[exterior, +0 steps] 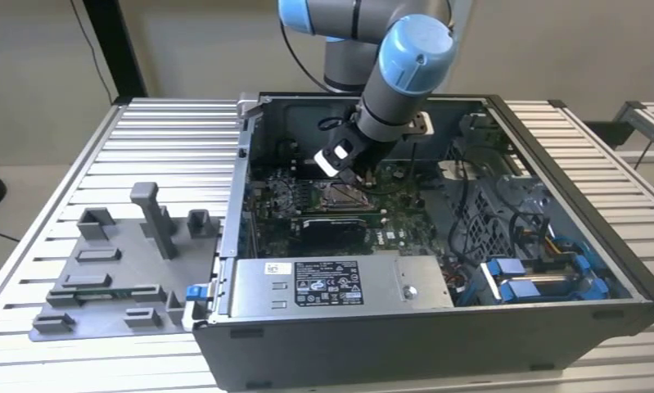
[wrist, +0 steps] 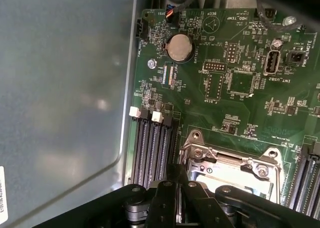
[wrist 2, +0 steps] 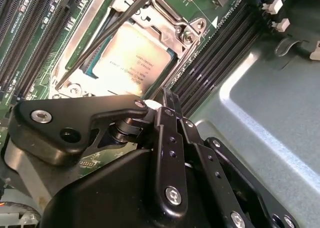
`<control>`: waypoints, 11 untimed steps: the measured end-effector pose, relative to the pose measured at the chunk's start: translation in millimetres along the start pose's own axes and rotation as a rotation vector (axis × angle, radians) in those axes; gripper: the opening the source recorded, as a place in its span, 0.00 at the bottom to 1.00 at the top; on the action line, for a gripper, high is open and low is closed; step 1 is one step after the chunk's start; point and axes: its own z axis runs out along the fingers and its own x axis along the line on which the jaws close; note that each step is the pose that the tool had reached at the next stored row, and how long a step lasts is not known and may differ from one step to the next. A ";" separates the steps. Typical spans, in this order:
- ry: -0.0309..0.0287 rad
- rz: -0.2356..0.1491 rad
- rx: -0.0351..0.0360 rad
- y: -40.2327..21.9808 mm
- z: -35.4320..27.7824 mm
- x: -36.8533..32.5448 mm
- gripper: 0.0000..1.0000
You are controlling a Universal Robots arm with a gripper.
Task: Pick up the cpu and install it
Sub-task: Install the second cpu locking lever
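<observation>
Reaching down into the open computer case [exterior: 523,270], the arm is holding its end effector [exterior: 352,173] just above the motherboard [exterior: 304,192], near the case's back wall. In the second wrist view the end effector [wrist 2: 167,100] is narrowing to a thin black tip, with its linkage arms drawn in side by side; whether the fingers are pressed together or slightly apart is something I cannot tell. Nothing is showing between them.

The cpu [wrist 2: 131,62] is lying flat inside the metal-framed socket [wrist 2: 187,35], its pale top facing up, with a thin wire lever [wrist 2: 107,35] crossing over one corner of it. The tip of the end effector is hanging just beside the cpu's near edge, close to the socket frame, though contact cannot be made out. In the first wrist view the socket [wrist: 265,170] is sitting directly ahead of the end effector [wrist: 175,175], next to the rows of memory slots [wrist: 152,148].

On the bench [exterior: 42,164], toward the exterior view's left of the case, a grey plastic fixture [exterior: 124,274] is standing near the front edge.
</observation>
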 end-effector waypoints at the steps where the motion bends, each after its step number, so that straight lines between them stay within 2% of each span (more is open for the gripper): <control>1: 0.0001 0.000 0.0000 0.2 0.2 0.0 0.00; 11: 0.0004 0.000 -0.0002 2.3 1.8 1.0 0.00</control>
